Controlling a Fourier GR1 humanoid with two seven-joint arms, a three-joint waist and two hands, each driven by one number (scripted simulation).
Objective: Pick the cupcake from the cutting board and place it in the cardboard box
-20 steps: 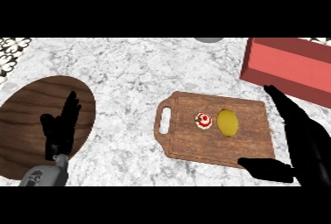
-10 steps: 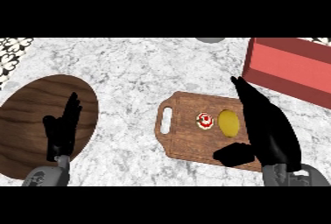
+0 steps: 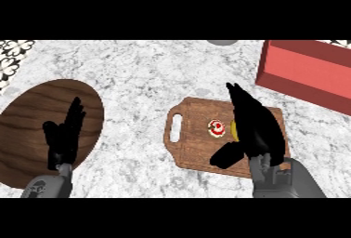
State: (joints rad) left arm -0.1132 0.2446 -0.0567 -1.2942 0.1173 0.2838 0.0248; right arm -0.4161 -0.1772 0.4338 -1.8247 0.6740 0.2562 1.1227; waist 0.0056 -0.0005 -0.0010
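No brand, label or legible writing appears on any item. At the far left, a patterned black-and-white patch [image 3: 12,56] occupies the counter's upper corner. Next comes one dark oval wooden board [image 3: 31,116] lying on the marble counter [image 3: 137,69]. One left hand [image 3: 64,135] shows over that board's right part, fingers straight and pointing up, open and holding nothing, at rest. Toward the centre lies one cutting board [image 3: 195,153] with a slot handle on its left end. One cupcake [image 3: 217,127], white with red markings on top, sits on this cutting board, roughly at its middle. Just right of the cupcake, one yellow object [image 3: 233,130] shows as a thin sliver, mostly hidden behind the right hand. One right hand [image 3: 257,128] is over the cutting board's right half, fingers extended and pointing up the view, thumb spread out to the lower left; it is open and has hold of nothing, beside the cupcake and not visibly touching it. At the upper right stands one red box [image 3: 308,69], apart from the cutting board. One grey rounded item [image 3: 223,42] is cut off by the top edge.
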